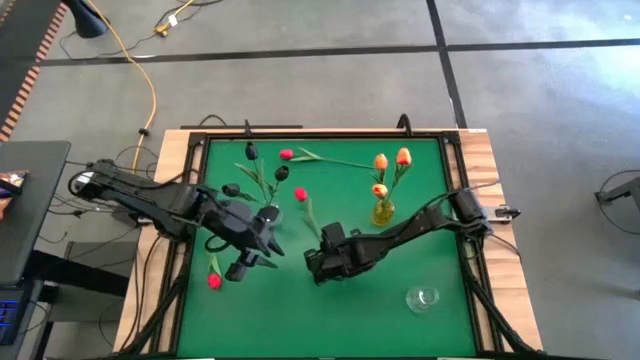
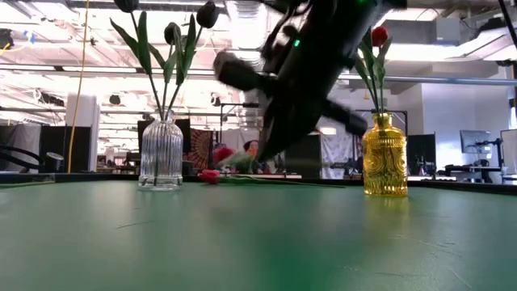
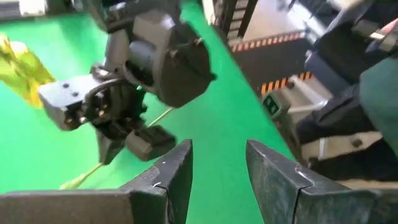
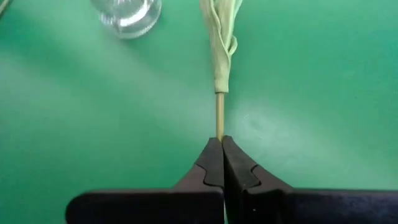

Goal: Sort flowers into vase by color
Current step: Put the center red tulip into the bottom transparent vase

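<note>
My right gripper (image 1: 320,262) is shut on the stem of a red tulip (image 1: 300,193) near the table's middle. My left gripper (image 1: 247,264) (image 3: 217,171) is open and empty just left of it, beside a red tulip (image 1: 213,280) lying on the mat. A third red tulip (image 1: 287,154) lies at the far side. Three black tulips (image 1: 251,150) stand in a clear ribbed vase (image 2: 161,153). Three orange tulips (image 1: 381,162) stand in a yellow vase (image 1: 383,212). My right gripper pinches the tulip's bare stem at its lower end (image 4: 219,127), below the leaf (image 4: 221,37), between the two fingertips. The stem runs on straight ahead of the fingers, over the green mat. Whether the flower is lifted clear, I cannot tell.
A clear glass vessel (image 1: 424,298) stands near the table's right front. The two vases stand close behind the grippers, the two arms close together. Open green mat (image 1: 330,320) lies along the near edge. A raised black frame borders the table.
</note>
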Tool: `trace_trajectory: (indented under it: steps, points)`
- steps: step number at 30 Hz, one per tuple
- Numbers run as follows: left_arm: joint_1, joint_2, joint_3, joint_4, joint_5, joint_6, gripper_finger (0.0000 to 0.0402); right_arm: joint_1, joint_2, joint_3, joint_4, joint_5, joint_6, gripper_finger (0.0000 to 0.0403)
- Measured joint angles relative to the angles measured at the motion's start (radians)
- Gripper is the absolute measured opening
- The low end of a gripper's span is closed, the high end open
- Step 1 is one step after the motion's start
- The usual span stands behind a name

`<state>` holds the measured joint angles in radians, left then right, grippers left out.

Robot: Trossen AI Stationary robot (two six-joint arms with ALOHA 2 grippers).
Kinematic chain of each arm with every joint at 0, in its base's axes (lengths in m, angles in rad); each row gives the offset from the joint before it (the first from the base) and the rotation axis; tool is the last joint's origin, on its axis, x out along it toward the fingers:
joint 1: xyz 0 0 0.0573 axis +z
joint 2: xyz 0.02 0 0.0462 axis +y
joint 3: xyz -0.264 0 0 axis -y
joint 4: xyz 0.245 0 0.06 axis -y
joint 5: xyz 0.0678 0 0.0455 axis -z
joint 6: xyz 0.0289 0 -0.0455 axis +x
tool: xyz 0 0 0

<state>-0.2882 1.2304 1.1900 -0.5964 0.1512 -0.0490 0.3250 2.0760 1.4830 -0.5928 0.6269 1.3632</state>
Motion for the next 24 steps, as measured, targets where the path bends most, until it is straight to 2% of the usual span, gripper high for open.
trace_trajectory:
  steps: [6,11,17,20,24]
  points:
    - [0.000,-0.079,0.000,0.070,-0.031,0.015,0.0137,0.019,-0.113,0.000,-0.058,0.041,-0.051,0.0016]
    - [0.000,-0.130,0.000,0.140,-0.055,0.029,0.0137,0.088,-0.232,0.000,-0.056,0.161,-0.175,0.0017]
    - [0.000,-0.151,0.000,0.278,-0.051,0.031,0.0137,0.229,-0.395,-0.046,-0.065,0.264,-0.346,0.0017]
    - [0.000,-0.150,0.000,0.340,-0.059,0.053,0.0137,0.319,-0.484,-0.107,-0.070,0.333,-0.342,0.0017]
    - [0.000,-0.141,0.000,0.411,-0.120,0.089,0.0137,0.473,-0.618,-0.225,-0.071,0.494,-0.290,0.0017]
